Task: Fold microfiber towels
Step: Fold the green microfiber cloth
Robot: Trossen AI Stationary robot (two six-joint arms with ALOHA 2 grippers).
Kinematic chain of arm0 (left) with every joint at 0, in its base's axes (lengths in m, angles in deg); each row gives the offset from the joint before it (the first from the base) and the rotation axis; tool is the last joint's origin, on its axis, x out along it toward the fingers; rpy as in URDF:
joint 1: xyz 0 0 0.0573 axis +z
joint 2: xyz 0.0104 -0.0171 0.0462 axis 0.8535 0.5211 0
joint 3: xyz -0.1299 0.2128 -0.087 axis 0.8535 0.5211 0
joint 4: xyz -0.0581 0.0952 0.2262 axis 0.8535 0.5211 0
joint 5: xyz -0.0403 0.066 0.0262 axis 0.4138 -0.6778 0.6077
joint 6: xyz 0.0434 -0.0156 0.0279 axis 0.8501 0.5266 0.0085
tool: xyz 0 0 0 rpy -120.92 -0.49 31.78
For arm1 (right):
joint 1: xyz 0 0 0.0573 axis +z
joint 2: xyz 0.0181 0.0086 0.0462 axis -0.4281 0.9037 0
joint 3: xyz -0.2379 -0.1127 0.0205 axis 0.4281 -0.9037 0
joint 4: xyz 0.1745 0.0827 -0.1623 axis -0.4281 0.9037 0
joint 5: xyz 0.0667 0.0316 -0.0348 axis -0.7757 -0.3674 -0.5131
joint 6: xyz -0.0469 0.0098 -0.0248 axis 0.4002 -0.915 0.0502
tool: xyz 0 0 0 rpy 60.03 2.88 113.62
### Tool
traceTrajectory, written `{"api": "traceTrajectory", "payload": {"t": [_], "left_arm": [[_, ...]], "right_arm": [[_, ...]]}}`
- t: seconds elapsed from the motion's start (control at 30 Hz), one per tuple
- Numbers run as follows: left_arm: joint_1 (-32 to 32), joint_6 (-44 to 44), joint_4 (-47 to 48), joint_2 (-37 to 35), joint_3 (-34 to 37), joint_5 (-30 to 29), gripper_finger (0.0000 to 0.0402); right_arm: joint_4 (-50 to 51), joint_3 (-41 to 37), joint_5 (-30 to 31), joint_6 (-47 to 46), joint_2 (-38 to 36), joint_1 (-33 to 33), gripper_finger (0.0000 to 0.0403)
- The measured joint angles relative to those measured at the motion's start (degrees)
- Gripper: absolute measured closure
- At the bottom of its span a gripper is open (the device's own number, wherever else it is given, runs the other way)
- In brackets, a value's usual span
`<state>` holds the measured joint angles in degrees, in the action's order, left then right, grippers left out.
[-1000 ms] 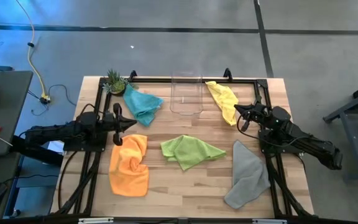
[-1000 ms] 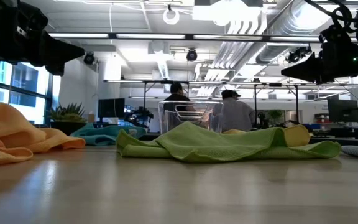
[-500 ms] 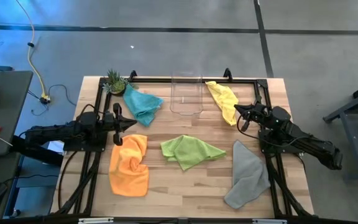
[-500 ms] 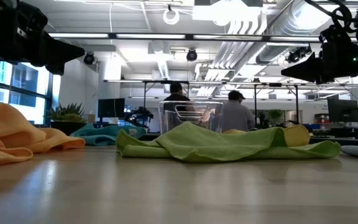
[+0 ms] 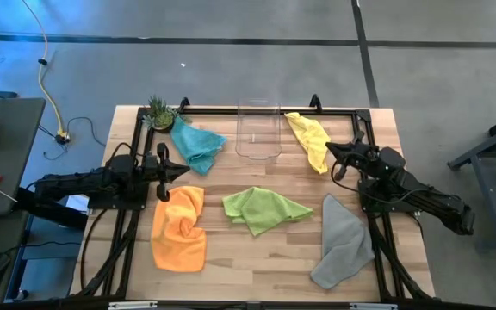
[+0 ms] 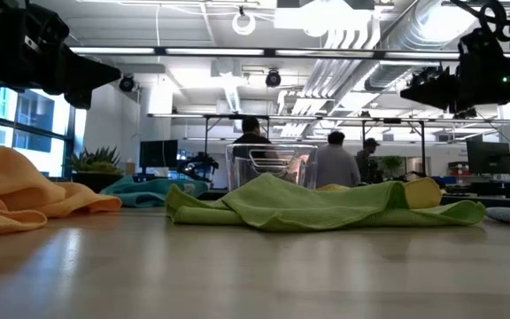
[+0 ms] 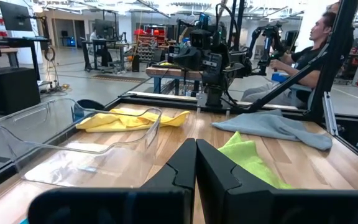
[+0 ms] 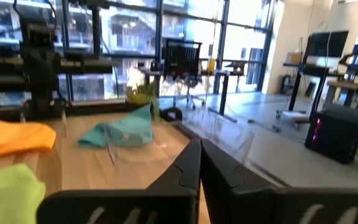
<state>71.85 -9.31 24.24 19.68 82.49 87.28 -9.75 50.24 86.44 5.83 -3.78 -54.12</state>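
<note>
- The left gripper point(image 5: 182, 171) hangs above the table point(image 5: 248, 263) with its jaws pressed together and nothing between them — the wrist view shows the two dark fingers point(image 7: 185, 163) meeting edge to edge.
- The orange towel point(image 5: 179, 227) lies crumpled just beside and below those jaws, its upper edge almost under them.
- The teal towel point(image 5: 196, 145) sits bunched a little way off from the left jaws, towards the far edge of the table, next to a small potted plant point(image 5: 158, 110).
- The right gripper point(image 5: 330, 151) is also raised off the table, jaws closed and holding nothing; its fingers point(image 8: 188, 163) meet in its own wrist view.
- The yellow towel point(image 5: 310, 139) lies rumpled directly beside the right jaws, its lower end just below their tips.
- The grey towel point(image 5: 343, 240) is spread in a long loose shape near the right arm, back behind its jaws.
- The lime green towel point(image 5: 263, 208) lies in a heap between the two sets of jaws, well apart from both.
- A clear plastic bin point(image 5: 257, 130) stands between the teal and yellow towels — ahead of both jaws, touching neither.
- In the low view, people point(image 6: 336, 161) are seen in the room beyond the table.
</note>
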Motion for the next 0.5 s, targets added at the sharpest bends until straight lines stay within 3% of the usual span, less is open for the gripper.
{"api": "traceTrajectory", "payload": {"t": [0.23, 0.4, 0.5], "left_arm": [[-0.01, 0.00, -0.45, 0.00, 0.00, -0.06, 0.0401], [-0.02, -0.04, -0.58, 0.00, 0.02, -0.08, 0.0401], [-0.02, -0.02, -0.58, 0.00, 0.02, -0.08, 0.0401]], "right_arm": [[-12.35, 0.00, -4.68, 7.90, 0.08, 0.02, 0.0403], [-23.15, 0.00, -6.14, 2.13, 0.71, 0.02, 0.0403], [-25.77, 1.16, -10.95, 1.10, 2.40, 0.25, 0.0403]]}}
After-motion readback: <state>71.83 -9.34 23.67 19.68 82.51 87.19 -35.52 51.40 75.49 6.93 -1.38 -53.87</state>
